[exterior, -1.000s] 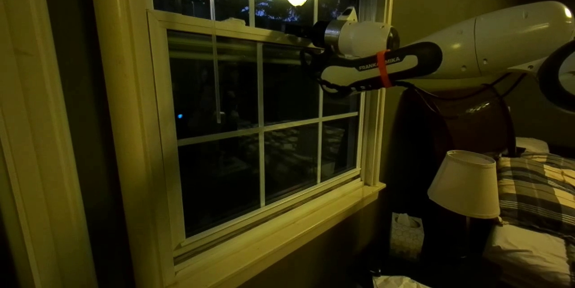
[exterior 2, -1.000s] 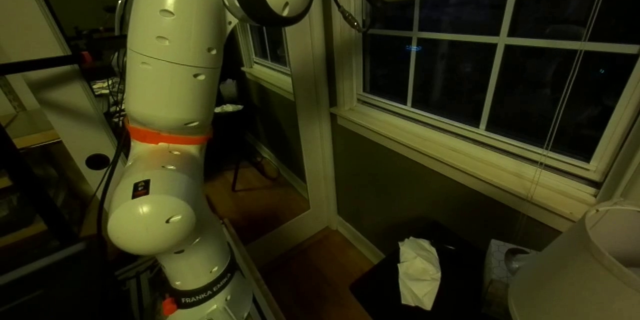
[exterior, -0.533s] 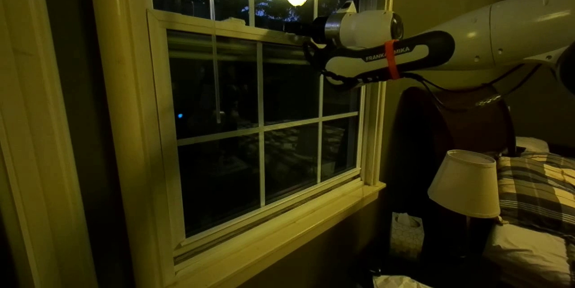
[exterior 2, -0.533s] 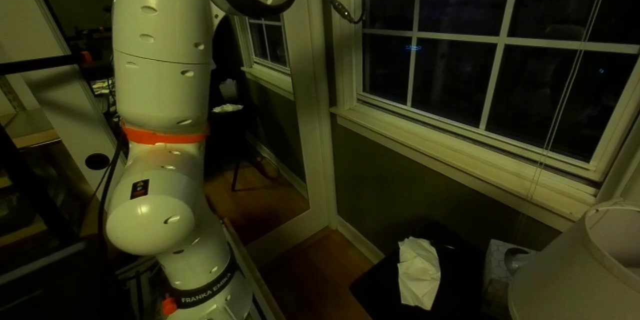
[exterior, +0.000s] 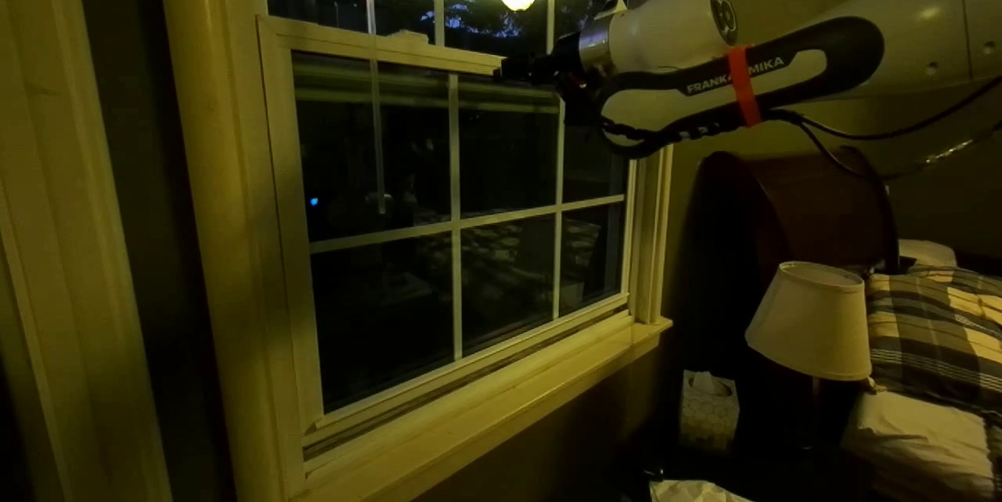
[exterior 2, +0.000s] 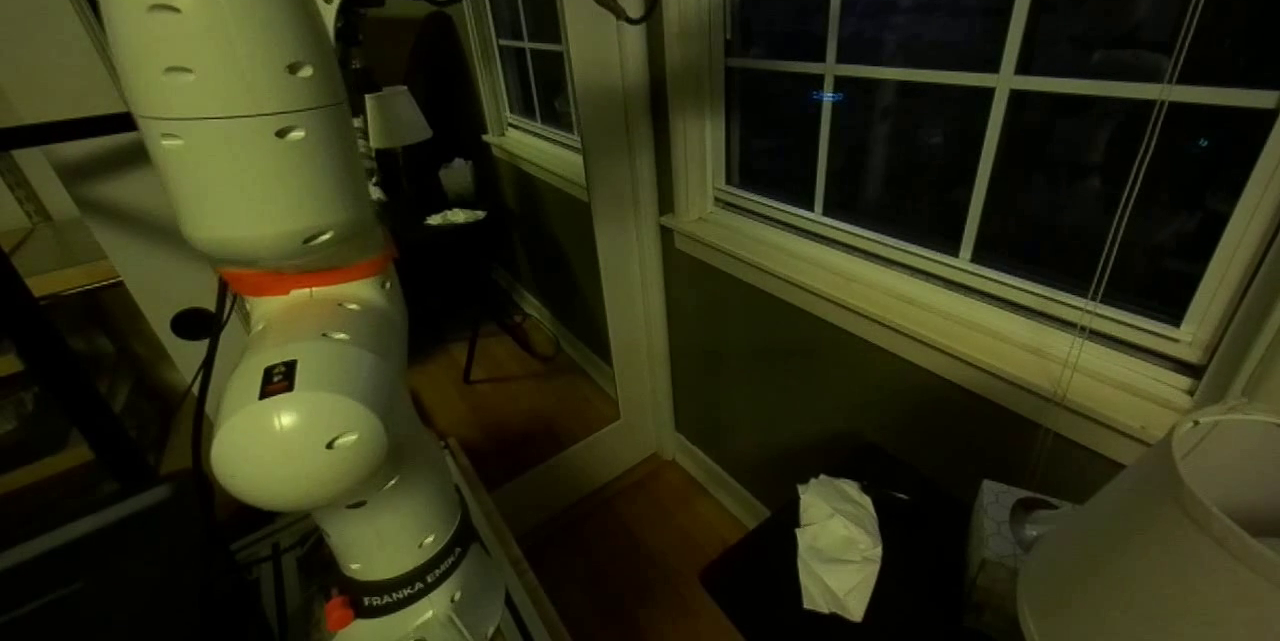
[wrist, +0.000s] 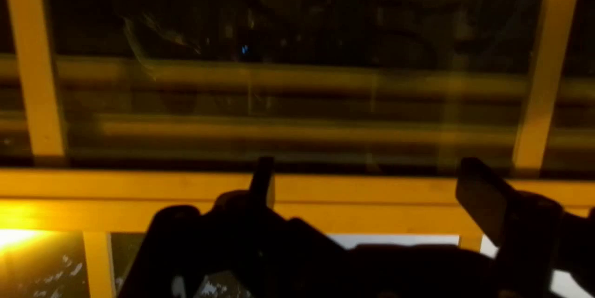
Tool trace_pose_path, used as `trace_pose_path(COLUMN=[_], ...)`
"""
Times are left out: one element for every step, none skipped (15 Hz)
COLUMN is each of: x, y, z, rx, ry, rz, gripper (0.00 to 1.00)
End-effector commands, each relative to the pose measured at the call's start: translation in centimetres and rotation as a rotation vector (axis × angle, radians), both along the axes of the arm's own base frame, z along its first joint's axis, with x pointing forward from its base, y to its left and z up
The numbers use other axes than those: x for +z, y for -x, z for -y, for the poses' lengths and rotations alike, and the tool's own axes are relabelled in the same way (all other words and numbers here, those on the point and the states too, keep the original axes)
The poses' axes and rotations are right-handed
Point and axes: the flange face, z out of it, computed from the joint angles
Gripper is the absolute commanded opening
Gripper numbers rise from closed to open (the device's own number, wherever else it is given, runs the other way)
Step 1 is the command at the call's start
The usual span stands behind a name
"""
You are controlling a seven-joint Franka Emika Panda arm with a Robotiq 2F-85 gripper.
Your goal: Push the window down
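The cream sash window [exterior: 455, 224] has thin bars over dark panes. It also shows in an exterior view [exterior 2: 1003, 79], cut off at the top. A narrow dark strip lies between the lower sash's bottom rail and the sill. My gripper [exterior: 505, 70] is at the height of the lower sash's top rail, towards its right part; contact cannot be told. In the wrist view the gripper [wrist: 367, 161] is open, fingers wide apart and nothing between them. The window's meeting rail [wrist: 362, 189] runs across behind the fingers, which look apart from it.
A blind wand [exterior: 380, 149] hangs before the left panes. A lamp [exterior: 810, 322], a tissue box [exterior: 708, 412] and a bed with plaid cover [exterior: 931, 322] stand at the right. Crumpled white paper [exterior 2: 840, 551] lies on a dark table. A mirror [exterior 2: 540, 321] stands beside the window.
The arm has lowered the gripper a little and shifted it sideways. The gripper's fingers now show clearly before the top rail. The window has not visibly moved.
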Motion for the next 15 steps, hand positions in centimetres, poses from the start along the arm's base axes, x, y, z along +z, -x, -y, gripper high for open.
trace_pose_path(x=[-3.7, -4.6, -5.8, -6.7, -7.9, -8.8, -9.7, -10.5, -11.4, -12.0, -12.9, -13.6, -14.2, -14.2, -14.6], y=[3.6, 4.0, 4.3, 4.6, 4.8, 5.0, 5.2, 5.5, 5.6, 5.8, 5.9, 5.9, 6.0, 6.2, 6.3], z=[2.0, 2.5, 3.4, 4.0, 4.5, 5.0, 5.2, 5.2, 5.0, 4.7, 4.3, 3.8, 3.4, 3.3, 3.0], rx=[-0.076, -0.094, -0.117, -0.140, -0.162, -0.189, -0.214, -0.241, -0.259, -0.277, -0.277, -0.264, -0.240, -0.262, -0.221], ry=[0.069, 0.093, 0.124, 0.157, 0.188, 0.219, 0.250, 0.281, 0.308, 0.333, 0.350, 0.352, 0.351, 0.370, 0.371], rz=[-0.163, -0.204, -0.240, -0.277, -0.320, -0.362, -0.406, -0.451, -0.504, -0.555, -0.619, -0.686, -0.751, -0.809, -0.873], gripper=[1.00, 1.00, 1.00, 1.00, 1.00, 1.00, 1.00, 1.00, 1.00, 1.00, 1.00, 1.00, 1.00, 1.00, 1.00])
